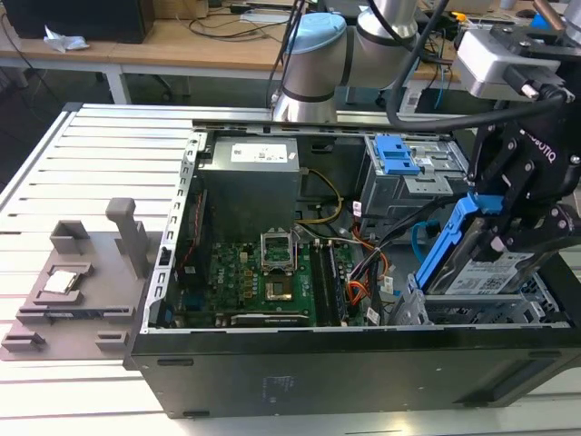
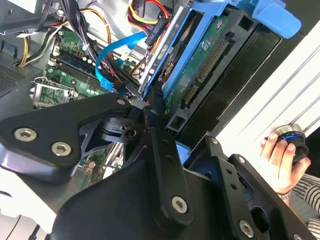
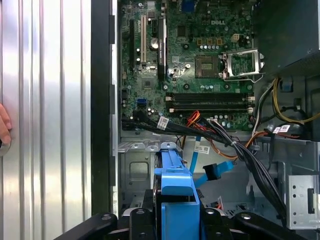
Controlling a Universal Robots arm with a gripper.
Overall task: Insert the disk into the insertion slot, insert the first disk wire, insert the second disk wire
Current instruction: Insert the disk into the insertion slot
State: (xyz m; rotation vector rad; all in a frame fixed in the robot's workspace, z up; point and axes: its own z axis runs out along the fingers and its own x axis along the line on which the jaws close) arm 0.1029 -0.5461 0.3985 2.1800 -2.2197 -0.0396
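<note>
Step one underway | your black tool (image 1: 505, 229) clamps the silver-grey, blue-framed disk (image 1: 488, 272), tilted, unseated | silver perforated slot (image 1: 463, 313) just below tool | light blue cable (image 3: 215, 171), red-orange strand bundle (image 3: 194, 118) near tool: unplugged

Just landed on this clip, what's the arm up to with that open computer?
The arm's gripper grips the disk by its blue frame and holds it tilted over the insertion slot, at the exterior view's right end of the open computer case. The disk is not yet seated. The second disk wire and the first disk wire lie loose inside the case, neither plugged into the disk. A person's hand is on the table outside the case.
</note>
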